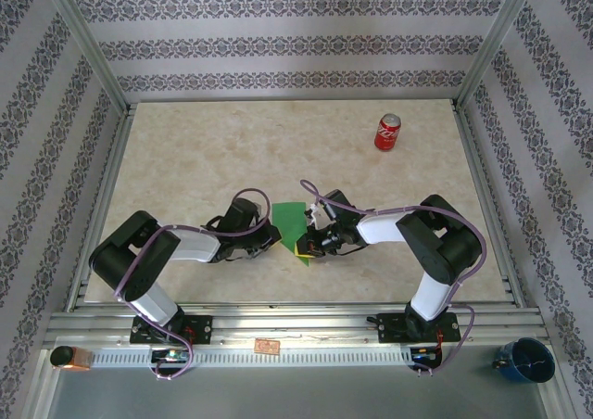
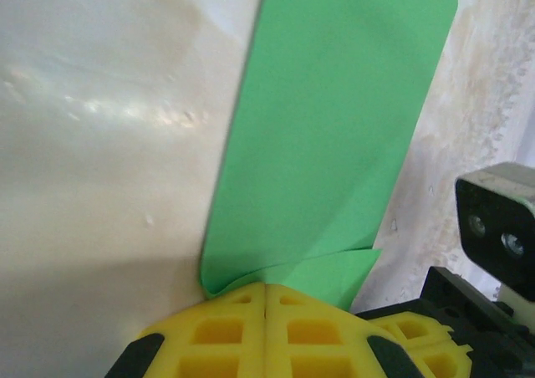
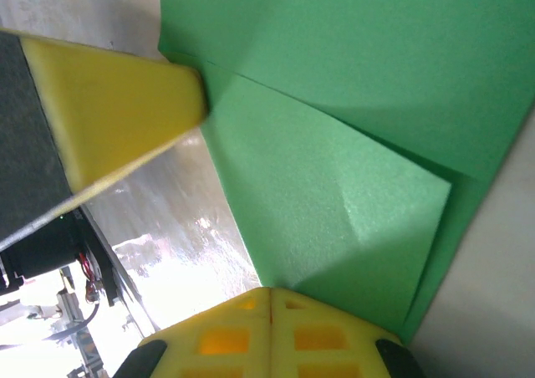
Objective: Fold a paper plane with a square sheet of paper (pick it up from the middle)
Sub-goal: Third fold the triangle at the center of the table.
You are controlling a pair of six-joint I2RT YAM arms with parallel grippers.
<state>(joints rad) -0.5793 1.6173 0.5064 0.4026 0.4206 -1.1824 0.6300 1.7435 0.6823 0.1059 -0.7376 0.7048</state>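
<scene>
Left pincer (image 1: 275, 237), yellow-padded, jaws closed together on the edge of a thin bright green sheet of paper (image 1: 289, 219), which is partly folded with one flap layered over the rest. Right pincer (image 1: 306, 248), likewise closed, pinches the same sheet just beside the left one, near the middle front of the pale marbled counter (image 1: 185, 159). Red cylindrical metal soda can (image 1: 387, 133) sits well apart, towards the far right.

I see bright green paper (image 1: 288, 220), a red can (image 1: 387, 133) far right, yellow fingers (image 2: 234, 336), and a beige marbled table (image 1: 204, 159); the walls (image 1: 278, 48) carry grey floral stripes.
</scene>
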